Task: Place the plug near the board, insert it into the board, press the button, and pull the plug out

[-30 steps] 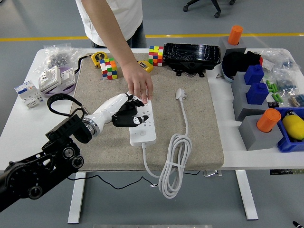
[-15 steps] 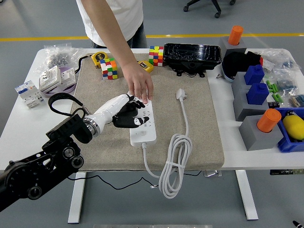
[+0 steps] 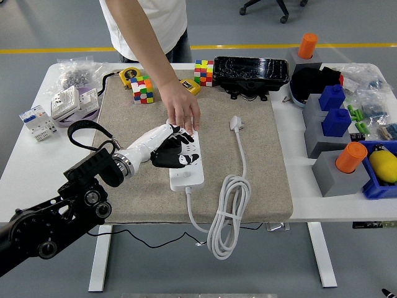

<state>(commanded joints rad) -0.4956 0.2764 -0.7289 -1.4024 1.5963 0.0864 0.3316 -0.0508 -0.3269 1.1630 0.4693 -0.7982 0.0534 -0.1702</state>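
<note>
The white power strip [image 3: 187,166] lies lengthwise in the middle of the tan mat [image 3: 260,180]. My left hand [image 3: 175,149] lies across its far half, black fingers [image 3: 186,144] loosely bent on the top face and holding nothing. A person's hand [image 3: 182,108] presses down on the strip's far end, just beyond my fingers. The white plug [image 3: 236,122] lies loose on the mat to the right of the strip. Its cable [image 3: 226,217] runs toward me into a coil that hangs over the table's near edge. My right arm is not in view.
Colour cubes [image 3: 141,89], a yellow tape measure [image 3: 129,74] and a black tray [image 3: 250,73] line the mat's far edge. Sockets and breakers [image 3: 68,102] lie at the far left. Grey and blue blocks with orange cylinders [image 3: 338,158] and a blue bin [image 3: 381,174] crowd the right side.
My left hand has crept slightly right and farther onto the strip. The person's hand, the plug and the cable have stayed put.
</note>
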